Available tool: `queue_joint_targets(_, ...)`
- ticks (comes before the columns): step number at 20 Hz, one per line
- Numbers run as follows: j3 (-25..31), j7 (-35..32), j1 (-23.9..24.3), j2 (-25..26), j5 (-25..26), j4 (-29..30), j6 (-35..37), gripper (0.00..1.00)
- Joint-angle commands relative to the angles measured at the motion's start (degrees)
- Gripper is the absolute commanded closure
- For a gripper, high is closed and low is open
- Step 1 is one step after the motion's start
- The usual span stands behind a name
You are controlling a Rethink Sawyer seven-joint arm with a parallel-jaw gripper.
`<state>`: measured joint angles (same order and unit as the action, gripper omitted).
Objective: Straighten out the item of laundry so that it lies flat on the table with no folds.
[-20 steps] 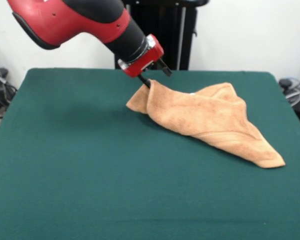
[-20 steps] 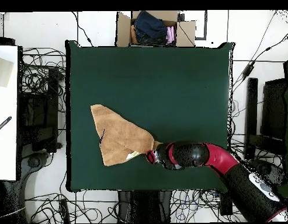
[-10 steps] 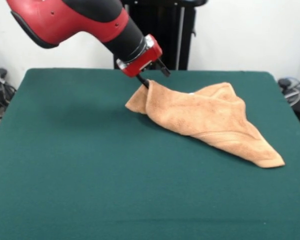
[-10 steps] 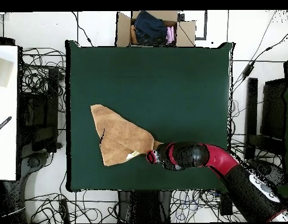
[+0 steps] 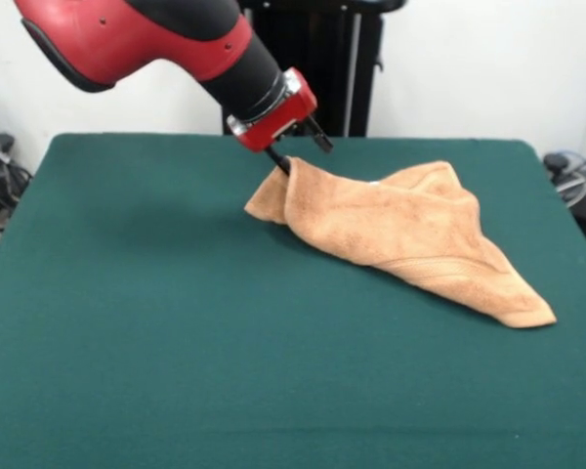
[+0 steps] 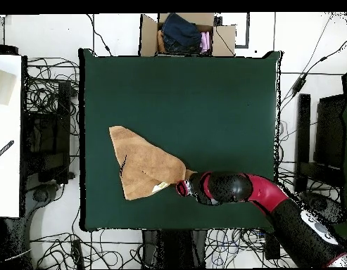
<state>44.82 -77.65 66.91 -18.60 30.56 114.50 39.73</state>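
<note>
On the green table, the folded tan towel lay toward the right edge in the front view, its long axis running from the far-edge corner at the gripper out to its free tip nearer the front.

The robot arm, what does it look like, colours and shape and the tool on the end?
The arm is thick and rounded, with glossy red shells and black joint sections. At the wrist a silver ring sits between a black cuff and a red block-shaped head. The tool is small and black, with thin dark prongs. No loose cables or readable markings show on the arm in the front view.
</note>
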Motion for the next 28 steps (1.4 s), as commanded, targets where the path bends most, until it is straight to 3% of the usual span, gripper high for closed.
queue_joint_targets(1, -5.16, -5.04, -2.16, -1.00, 3.74, -0.41, -6.39, 0.00)
queue_joint_targets(28, -7.02, -5.43, -4.03, -3.96, 2.70, 0.33, -10.16, 0.00)
